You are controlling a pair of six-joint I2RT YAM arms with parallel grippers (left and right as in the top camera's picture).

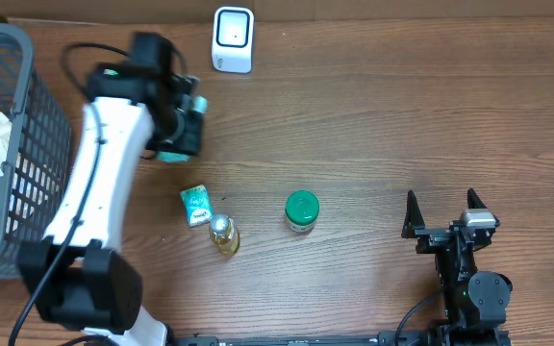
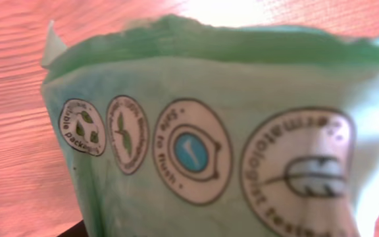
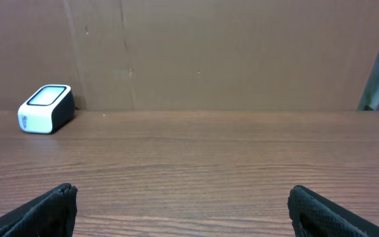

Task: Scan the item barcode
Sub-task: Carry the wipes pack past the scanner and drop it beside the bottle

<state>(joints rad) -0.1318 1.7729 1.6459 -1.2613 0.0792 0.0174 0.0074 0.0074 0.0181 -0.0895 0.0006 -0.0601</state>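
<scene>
The wood-grain surface [image 1: 402, 106] runs back to a brown cardboard wall [image 3: 229, 52], with the white scanner [image 1: 233, 38] against it. A grey basket [image 1: 17, 144] lines the left edge. The left gripper [image 1: 181, 139] has its jaws clamped on the green packet [image 2: 202, 145] near the scanner. The right gripper [image 1: 440, 216], jaws wide apart, sits at the near edge.

Grey basket [image 1: 27, 125] stands far left; green-lidded jar [image 1: 302, 211] near a small bottle [image 1: 224, 235].

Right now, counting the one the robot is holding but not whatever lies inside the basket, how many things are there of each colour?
Green: 3 (held packet, small packet, green-lidded jar)
Yellow: 1 (bottle)
White: 1 (scanner)
Grey: 1 (basket)
Total: 6
</scene>
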